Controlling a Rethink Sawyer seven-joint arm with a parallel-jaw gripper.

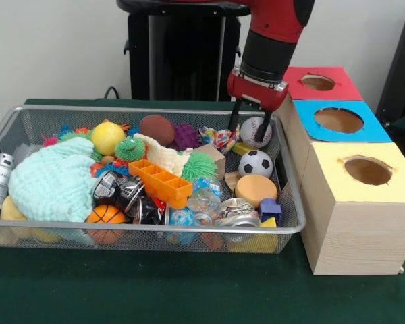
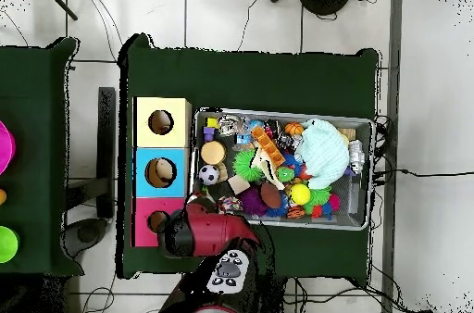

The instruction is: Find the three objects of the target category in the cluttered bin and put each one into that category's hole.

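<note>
nearest to the camera, the front wire wall of the bin (image 1: 121, 233), with crushed cans (image 1: 233, 219) and a small basketball (image 1: 106, 214) pressed just behind it. at the left side, the mint-green cloth (image 1: 52, 183) heaped on top of the clutter, easy to reach. near the middle, a cream knit cloth (image 1: 163, 156) half under an orange tray (image 1: 160, 181); at the far wall, a dotted cloth (image 1: 219, 137), mostly in plain view. outside the bin at the right, the yellow hole (image 1: 368, 170) on the closest wooden box, with nothing in it to see. far right corner: the gripper (image 1: 248, 129) hanging low with fingers spread, grasping nothing, one finger just beside a baseball (image 1: 254, 131), the dotted cloth close at the other side. probable risks: closing here and catching the baseball in place of the cloth; pushing down and trapping the cloth deeper under toys; lifting the cream cloth and dragging the tray or a green spiky ball (image 1: 198, 165) with it; dropping into the blue hole (image 1: 338, 120) or red hole (image 1: 318, 82), both nearer to the gripper than the yellow one.
</note>
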